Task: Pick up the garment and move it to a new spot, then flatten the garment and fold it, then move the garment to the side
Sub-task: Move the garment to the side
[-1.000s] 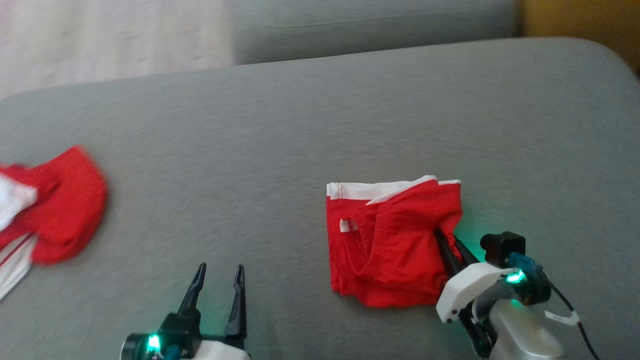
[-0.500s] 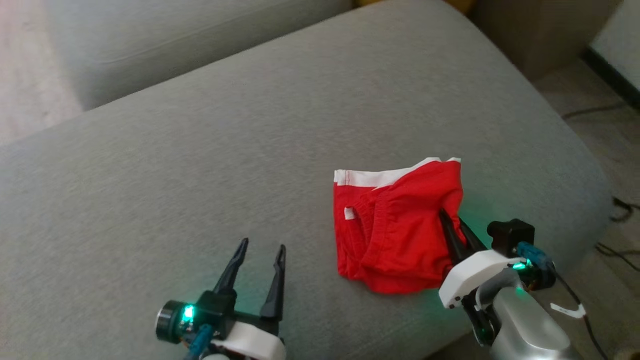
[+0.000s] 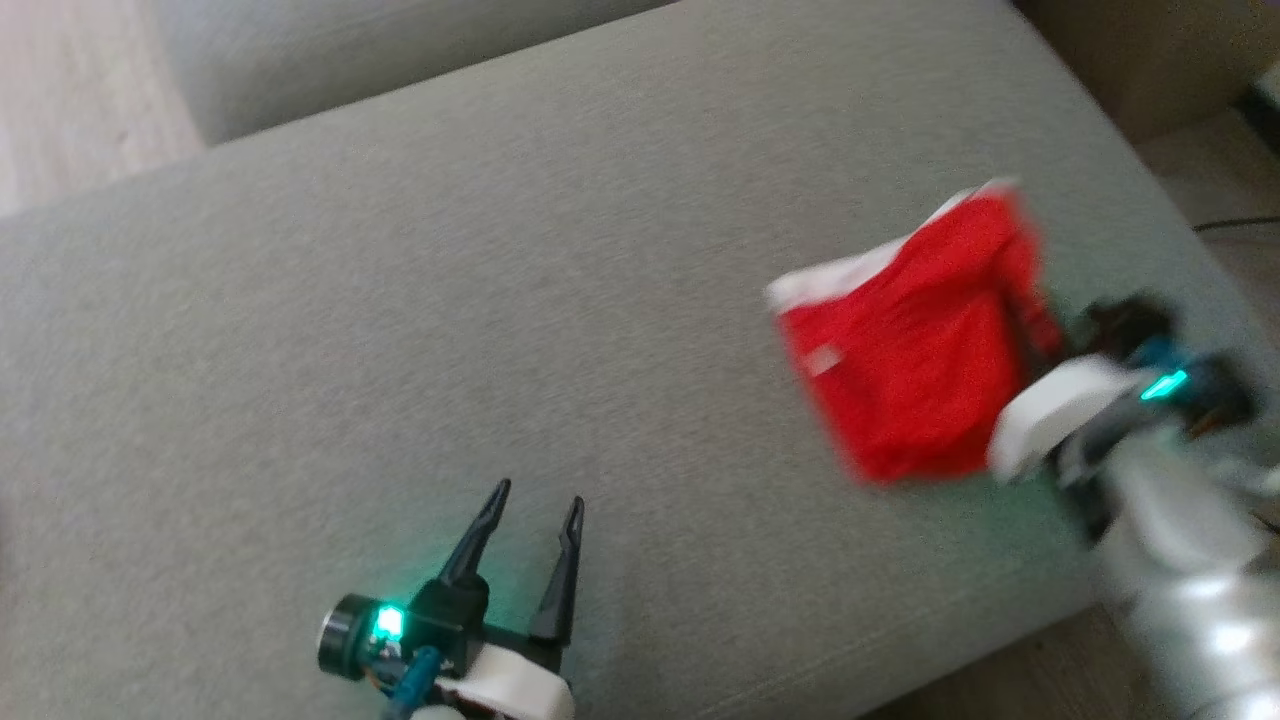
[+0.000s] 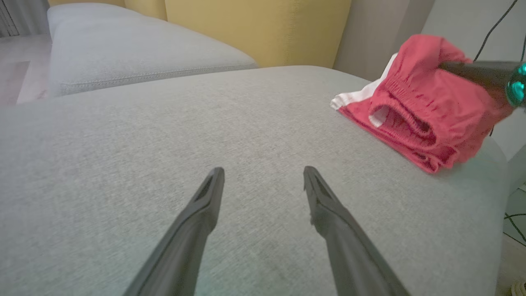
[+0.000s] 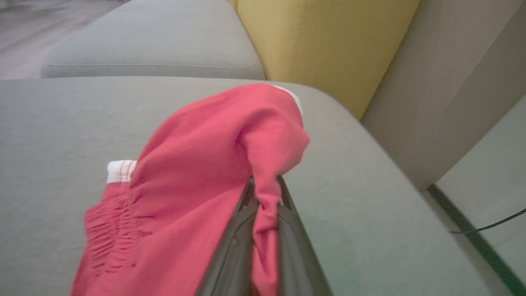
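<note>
Two left gripper [image 3: 535,505] jaws stand apart above the cushion [image 3: 400,300]. Beyond, the head view blurs what the right wrist view makes plain: right gripper [image 5: 267,183] jaws clamped on a fold of the shorts [image 5: 197,185]. These sit near the cushion's right edge, long axis near-to-far, white band farthest.

garment [image 3: 915,350]: red, white band, super blurry, far right of the grey cushion [image 3: 400,300]
right gripper [image 3: 1030,330]: blurry too, at garment's right edge
left gripper [image 3: 538,493]: fingers spread, bottom middle
</note>
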Controlling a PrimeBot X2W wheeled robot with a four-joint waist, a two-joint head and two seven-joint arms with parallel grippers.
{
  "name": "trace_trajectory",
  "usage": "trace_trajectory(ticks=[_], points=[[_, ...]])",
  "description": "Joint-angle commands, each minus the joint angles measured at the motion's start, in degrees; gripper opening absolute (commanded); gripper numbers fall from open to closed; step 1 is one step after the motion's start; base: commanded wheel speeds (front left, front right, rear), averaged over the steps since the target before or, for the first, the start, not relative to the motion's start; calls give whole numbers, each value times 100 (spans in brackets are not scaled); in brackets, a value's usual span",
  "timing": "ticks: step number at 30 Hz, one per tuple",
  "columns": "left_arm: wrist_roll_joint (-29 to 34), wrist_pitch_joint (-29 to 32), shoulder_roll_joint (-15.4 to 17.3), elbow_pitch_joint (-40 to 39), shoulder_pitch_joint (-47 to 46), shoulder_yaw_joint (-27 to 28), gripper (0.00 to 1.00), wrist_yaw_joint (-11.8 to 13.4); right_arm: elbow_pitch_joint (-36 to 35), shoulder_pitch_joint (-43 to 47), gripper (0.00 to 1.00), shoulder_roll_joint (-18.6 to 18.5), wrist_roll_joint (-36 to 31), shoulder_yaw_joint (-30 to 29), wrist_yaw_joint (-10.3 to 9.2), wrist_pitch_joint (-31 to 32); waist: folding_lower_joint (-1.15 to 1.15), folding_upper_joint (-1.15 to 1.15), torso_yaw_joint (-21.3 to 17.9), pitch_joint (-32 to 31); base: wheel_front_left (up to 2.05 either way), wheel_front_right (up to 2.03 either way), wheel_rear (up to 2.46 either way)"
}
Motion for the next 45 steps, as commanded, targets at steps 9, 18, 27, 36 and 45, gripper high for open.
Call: trace_trajectory(ticks=[9, 18, 27, 36, 45], points=[[178, -46, 8, -125, -373, 339, 100, -91, 735, -1221, 0, -1295, -632, -697, -4, 553, 0, 0, 780, 490, 0, 0, 0], [202, -46, 8, -120, -428, 425, 100, -61, 1023, -1490, 100, -1441, -1284, -1947, -4, 279, 0, 0, 947, 534, 0, 0, 0], [166, -46, 8, -196, -339, 808, 100, 77, 220, -1358, 100, -266, -1300, -2100, -4, -314, 0, 0, 1033, 207, 0, 0, 0], [139, -46, 8, -345, -45, 1436, 100, 185, -1545, 107, 100, 610, -375, -1320, -4, -322, 0, 0, 1393, -231, 0, 0, 0], [182, -46, 8, -331, 265, 1735, 100, 116, -2016, 1489, 100, 746, 237, -799, -4, -323, 0, 0, 1744, -631, 0, 0, 0]])
